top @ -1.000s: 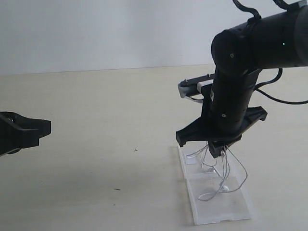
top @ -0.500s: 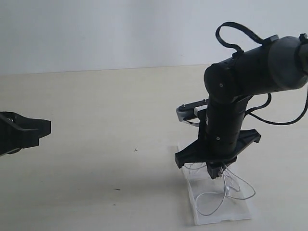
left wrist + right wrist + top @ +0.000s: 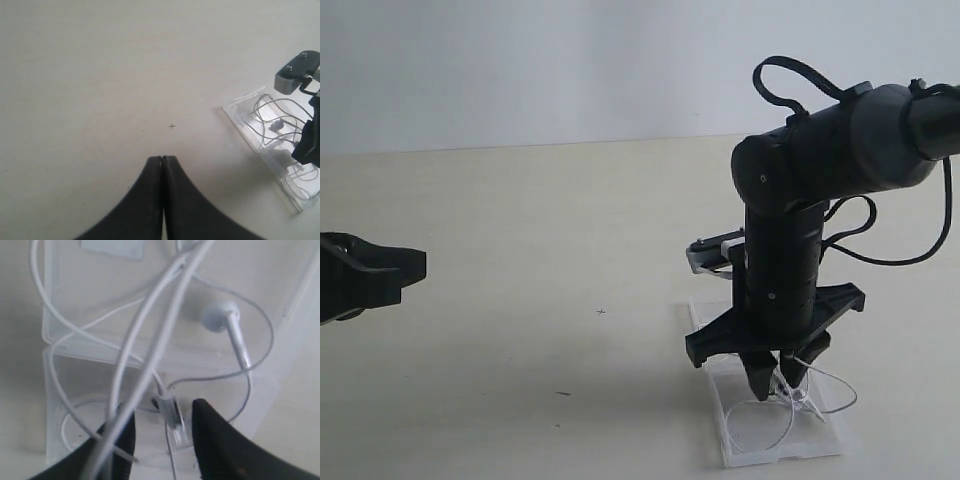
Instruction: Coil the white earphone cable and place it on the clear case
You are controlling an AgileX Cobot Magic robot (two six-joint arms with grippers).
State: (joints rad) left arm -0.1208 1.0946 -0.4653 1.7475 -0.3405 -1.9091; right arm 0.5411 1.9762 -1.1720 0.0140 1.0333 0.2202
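Note:
The clear case (image 3: 775, 455) lies flat on the table at the lower right. On it rests the white earphone cable (image 3: 848, 396) in loose loops. My right gripper (image 3: 775, 382) stands right over the case, pointing down. In the right wrist view the right gripper (image 3: 162, 411) is open, the inline remote (image 3: 171, 416) lying between the fingers on the case (image 3: 59, 371). Cable strands (image 3: 150, 340) run across one finger (image 3: 122, 437). An earbud (image 3: 219, 317) lies on the far half near a white sticker (image 3: 112, 247). My left gripper (image 3: 163, 159) is shut and empty, far from the case (image 3: 239, 109).
The left gripper (image 3: 418, 265) hovers at the left edge of the exterior view. The table is pale beige with a small dark cross mark (image 3: 601, 311) and a tiny speck (image 3: 563, 393). A white wall stands behind the table.
The right arm has come down onto the case, bringing the hanging cable with it; the loops now lie on the case. The left arm has not moved.

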